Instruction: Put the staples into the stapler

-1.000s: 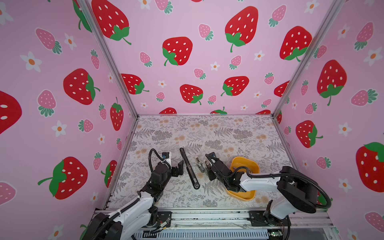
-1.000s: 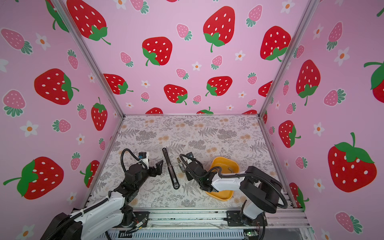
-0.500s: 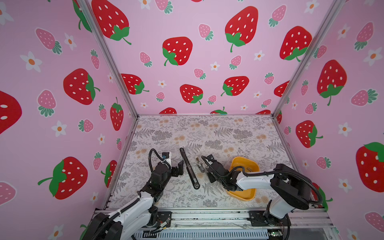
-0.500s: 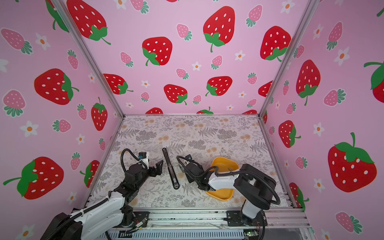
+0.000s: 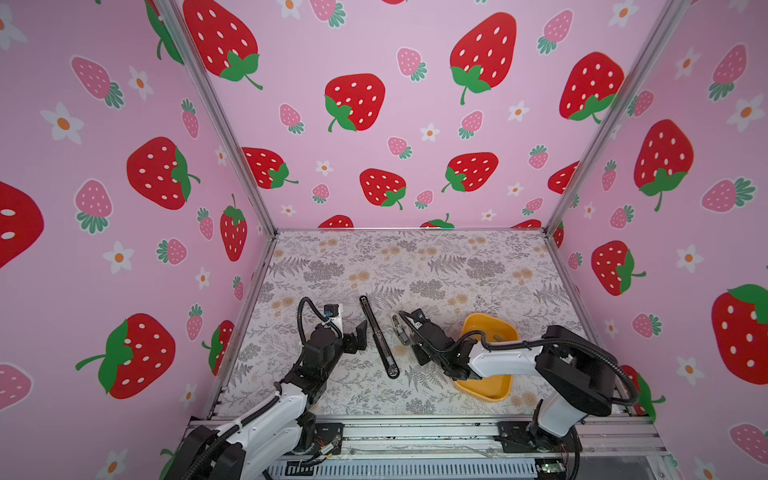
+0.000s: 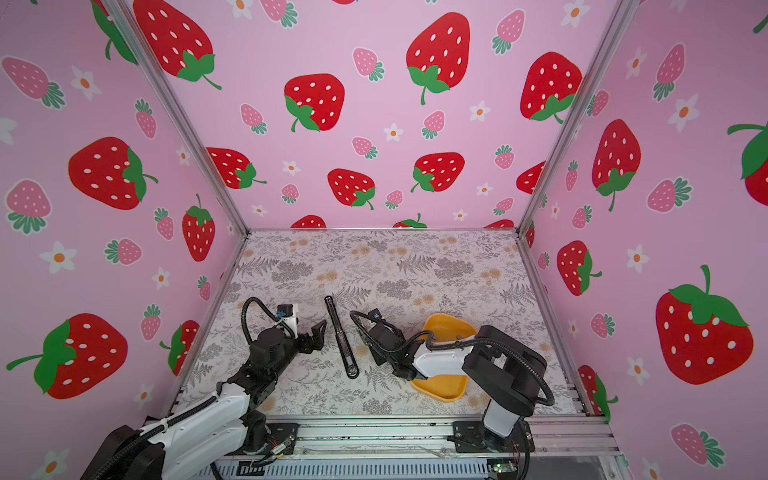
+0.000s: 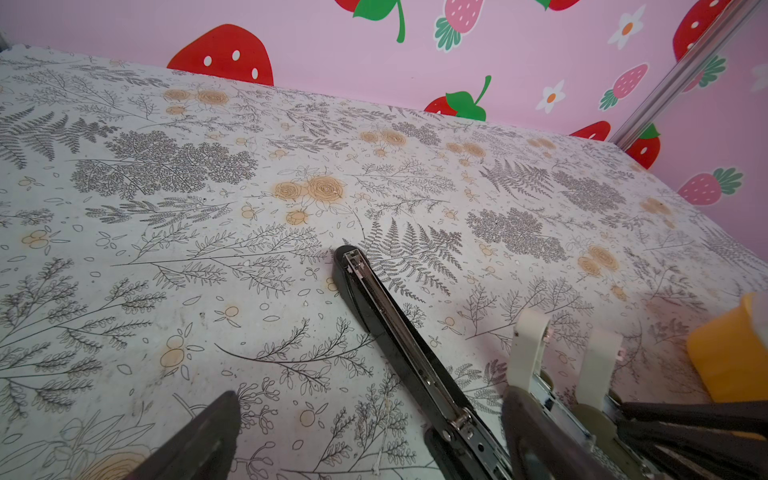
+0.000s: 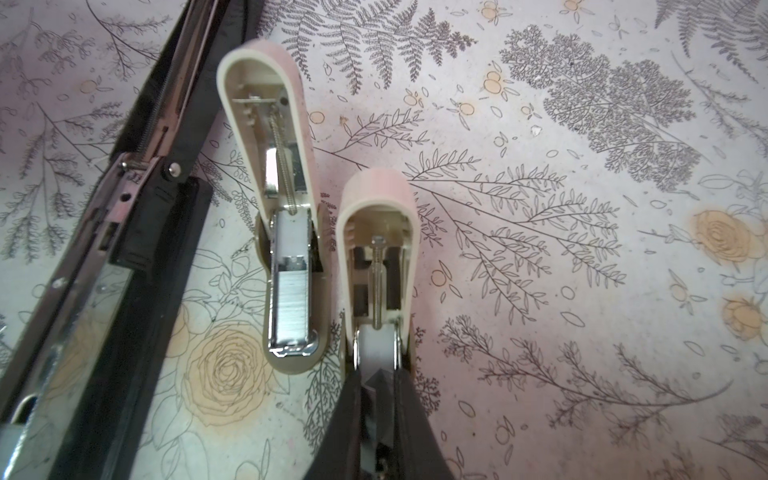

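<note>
Nearest us, the left arm (image 5: 282,409) climbs from the front rail. Its white forearm slants toward the middle, and its wrist bends so the left gripper (image 5: 356,336) points sideways at the black stapler (image 5: 379,338). Its jaws stand wide apart and hold nothing. They sit just beside that stapler without touching it. The right arm (image 5: 503,357) folds at a high black elbow and stretches its white forearm leftward over the yellow tray (image 5: 492,392), with the wrist tipped down.

The right gripper (image 8: 377,374) hangs over the open magazine of a beige stapler (image 8: 376,187), its jaws drawn close with only a narrow gap. A grey strip (image 8: 376,345) lies between the rails there, but we cannot tell whether the gripper pinches it. Just beside it, a second beige stapler (image 8: 266,70) lies open with the staples (image 8: 289,299) seated in its magazine. Small dark marks (image 8: 331,228) along its base are too blurred to read.

Farther on, the black stapler lies opened flat on the bench (image 5: 415,266), running away from us with its spring rail up. Both beige staplers lie between it and the tray. Behind the bench rise pink strawberry walls (image 5: 415,41).
</note>
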{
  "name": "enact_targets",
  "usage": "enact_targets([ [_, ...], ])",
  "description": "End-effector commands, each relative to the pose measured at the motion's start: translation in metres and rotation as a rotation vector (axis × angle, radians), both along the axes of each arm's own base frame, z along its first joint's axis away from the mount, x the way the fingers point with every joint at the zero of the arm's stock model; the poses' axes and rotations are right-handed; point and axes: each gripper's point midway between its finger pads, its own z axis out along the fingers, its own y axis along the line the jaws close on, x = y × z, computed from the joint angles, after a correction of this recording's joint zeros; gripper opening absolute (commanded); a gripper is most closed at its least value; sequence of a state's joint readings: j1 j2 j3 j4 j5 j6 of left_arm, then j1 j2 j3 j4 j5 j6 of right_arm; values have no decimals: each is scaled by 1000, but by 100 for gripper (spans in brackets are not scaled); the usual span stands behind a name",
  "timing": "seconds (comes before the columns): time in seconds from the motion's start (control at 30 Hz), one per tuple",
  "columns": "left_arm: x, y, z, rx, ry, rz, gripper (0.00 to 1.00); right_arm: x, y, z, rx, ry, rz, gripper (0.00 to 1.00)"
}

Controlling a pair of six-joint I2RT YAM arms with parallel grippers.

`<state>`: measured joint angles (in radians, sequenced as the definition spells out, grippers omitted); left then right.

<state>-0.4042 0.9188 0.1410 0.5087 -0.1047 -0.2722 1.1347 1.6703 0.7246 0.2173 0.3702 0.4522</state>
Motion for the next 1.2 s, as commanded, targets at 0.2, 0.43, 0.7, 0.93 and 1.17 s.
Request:
enact_targets([
  [0.2, 7, -2, 19, -9, -55, 6, 99, -1, -5, 61, 134, -37, -34, 8],
  [0.43, 7, -2, 19, -11, -55, 4, 99, -7, -19, 67, 168, -30, -57, 10],
  [0.7, 7, -2, 19, -11, -53, 4, 99, 1, -7, 26, 63, 20, -80, 8],
  [0.93, 8, -2, 19, -8, -53, 5, 99, 6, 3, 11, 26, 43, -84, 12],
  [1.17, 7, -2, 19, -9, -52, 5, 99, 5, 3, 19, 47, 39, -79, 15],
])
